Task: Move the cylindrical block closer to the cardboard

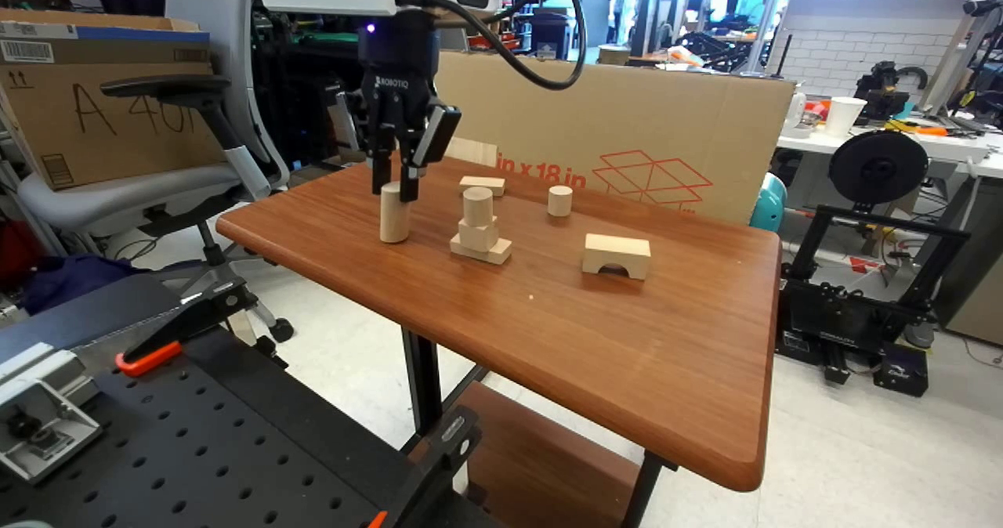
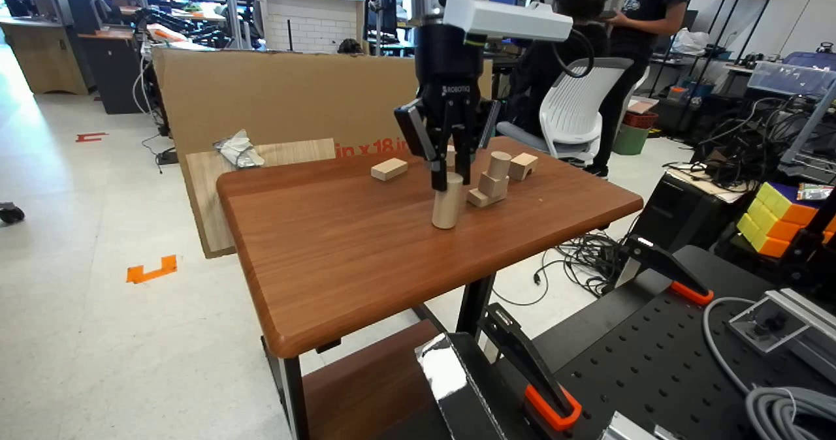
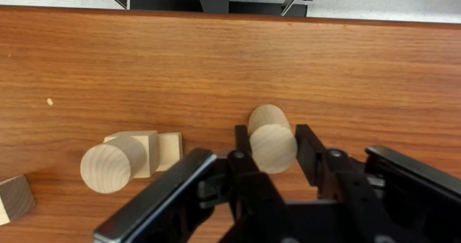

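The cylindrical block (image 1: 394,224) is a tall plain light-wood cylinder. It stands upright, its base at the table top, and shows in both exterior views (image 2: 446,209). In the wrist view its round top (image 3: 273,149) lies between the two fingertips. My gripper (image 1: 396,193) points straight down over it. The fingers (image 2: 451,182) sit on either side of the block's top end and appear to touch it. The cardboard (image 1: 564,113) is a large brown sheet with red print, standing behind the table in both exterior views (image 2: 294,94). It is out of the wrist view.
A stack of wooden pieces (image 1: 478,230) stands close beside the block, also in the wrist view (image 3: 106,169). A flat block (image 1: 483,185), a short cylinder (image 1: 559,201) and an arch block (image 1: 617,255) stand on the brown table (image 1: 627,340). A pale board (image 2: 222,198) leans by the cardboard.
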`<control>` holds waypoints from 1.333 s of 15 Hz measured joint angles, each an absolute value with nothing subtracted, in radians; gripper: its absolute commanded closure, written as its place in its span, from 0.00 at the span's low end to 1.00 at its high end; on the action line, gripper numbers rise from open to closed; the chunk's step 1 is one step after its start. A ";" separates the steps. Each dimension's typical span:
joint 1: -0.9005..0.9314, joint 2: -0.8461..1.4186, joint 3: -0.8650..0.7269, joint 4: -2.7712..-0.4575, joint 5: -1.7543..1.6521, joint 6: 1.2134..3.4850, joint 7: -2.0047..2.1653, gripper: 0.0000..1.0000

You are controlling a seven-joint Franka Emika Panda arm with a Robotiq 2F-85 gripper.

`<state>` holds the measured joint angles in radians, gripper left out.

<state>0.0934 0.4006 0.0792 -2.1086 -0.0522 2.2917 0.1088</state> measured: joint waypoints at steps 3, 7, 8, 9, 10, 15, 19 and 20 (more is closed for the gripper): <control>0.108 0.401 0.080 -2.088 -0.053 2.288 0.110 0.89; 0.144 0.406 0.091 -1.985 -0.053 2.196 0.123 0.89; 0.156 0.413 0.092 -1.946 -0.056 2.171 0.127 0.89; 0.169 0.426 0.092 -1.905 -0.060 2.147 0.129 0.89; 0.181 0.446 0.092 -1.861 -0.067 2.127 0.132 0.89; 0.223 0.608 0.090 -1.625 -0.094 2.025 0.162 0.89; 0.247 0.746 0.082 -1.466 -0.098 1.960 0.170 0.89; 0.249 0.772 0.081 -1.433 -0.098 1.946 0.170 0.89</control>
